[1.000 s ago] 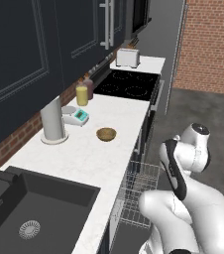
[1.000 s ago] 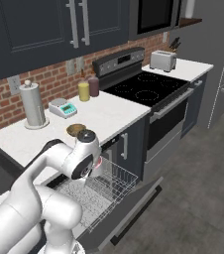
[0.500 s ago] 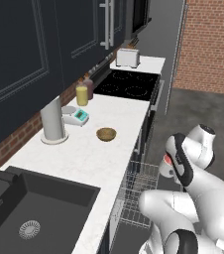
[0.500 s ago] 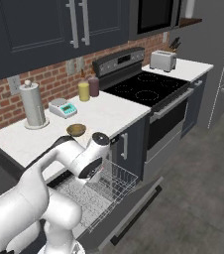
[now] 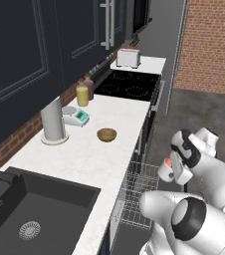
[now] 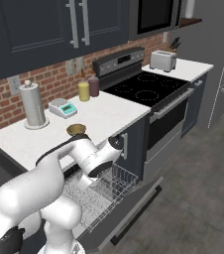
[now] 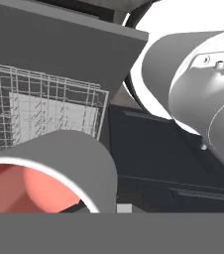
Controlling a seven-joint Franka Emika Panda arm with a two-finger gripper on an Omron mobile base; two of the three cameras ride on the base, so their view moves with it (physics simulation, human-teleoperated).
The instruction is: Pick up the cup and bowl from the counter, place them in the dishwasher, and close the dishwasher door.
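My gripper (image 5: 174, 168) is shut on the cup (image 5: 169, 163), a pale cup with a salmon-red inside, held tilted above the outer end of the dishwasher's pulled-out wire rack (image 5: 136, 193). In the hand view the cup (image 7: 44, 173) looms at the lower left, with the rack (image 7: 49, 111) beyond it. The tan bowl (image 5: 106, 134) sits on the white counter (image 5: 84, 159), also seen from the right as the bowl (image 6: 76, 129) just behind my arm. The dishwasher door (image 6: 134, 206) hangs open below the rack (image 6: 106, 191).
A grey cylinder (image 5: 53, 121), a small scale (image 5: 77, 116) and a yellow jar (image 5: 82, 95) stand behind the bowl. The black sink (image 5: 30, 219) lies at the near left, the cooktop (image 5: 129, 85) and toaster (image 5: 128, 58) farther along. Grey floor (image 6: 198, 188) stretches right of the door.
The wrist has shifted a little outward over the rack with the cup and turned, so the cup's red inside now shows. The bowl has not moved.
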